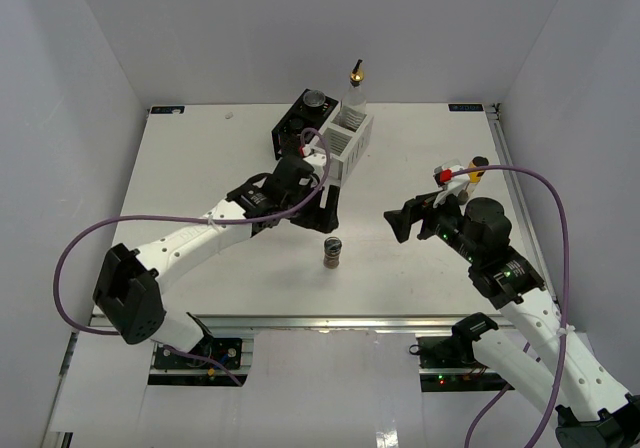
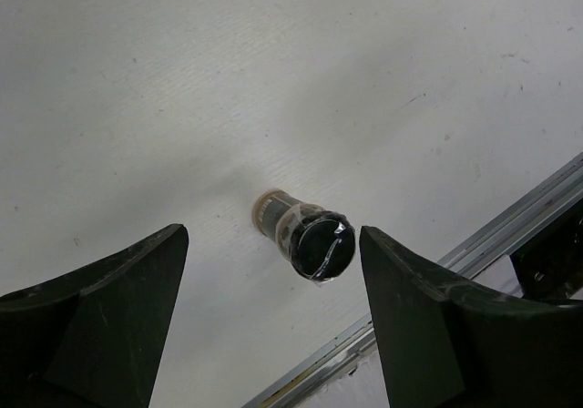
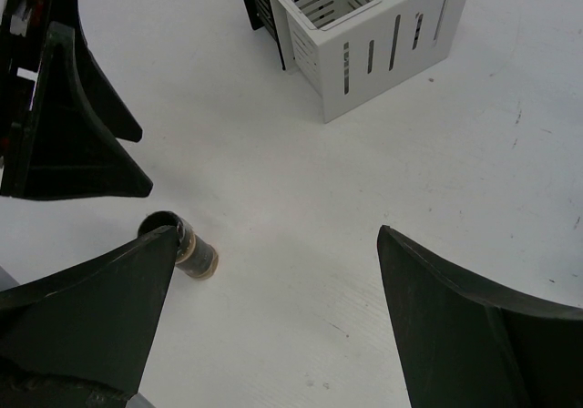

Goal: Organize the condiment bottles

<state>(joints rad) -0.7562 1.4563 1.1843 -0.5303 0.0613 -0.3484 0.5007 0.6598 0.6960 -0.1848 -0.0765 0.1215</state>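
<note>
The small jar point(image 1: 332, 252) stands upright on the white table point(image 1: 200, 168). It has a dark round lid and brown contents, and it sits out in the open, nearer my bases than the racks. My left gripper point(image 1: 320, 213) hangs just above and behind it. In my left wrist view the jar shows below the gap between my left fingers point(image 2: 100, 317), and neither finger touches it. Those jaws are spread apart and hold nothing.

My right gripper point(image 3: 276, 235) is off to the jar's right, a little way from it, and faces in toward the middle of the table. Its jaws are also spread wide and are empty. In my right wrist view the jar peeks out from behind one of its fingers.

Farther back stand a white rack point(image 1: 350, 138) and a black rack point(image 1: 295, 126), side by side and touching. Both are well apart from the small jar. A tall clear bottle point(image 1: 355, 93) with a brass spout stands upright at the far end of the white rack. A grey-lidded jar point(image 1: 314, 98) sits at the far end of the black rack. The near compartment of the white rack shows only its slotted walls.
</note>
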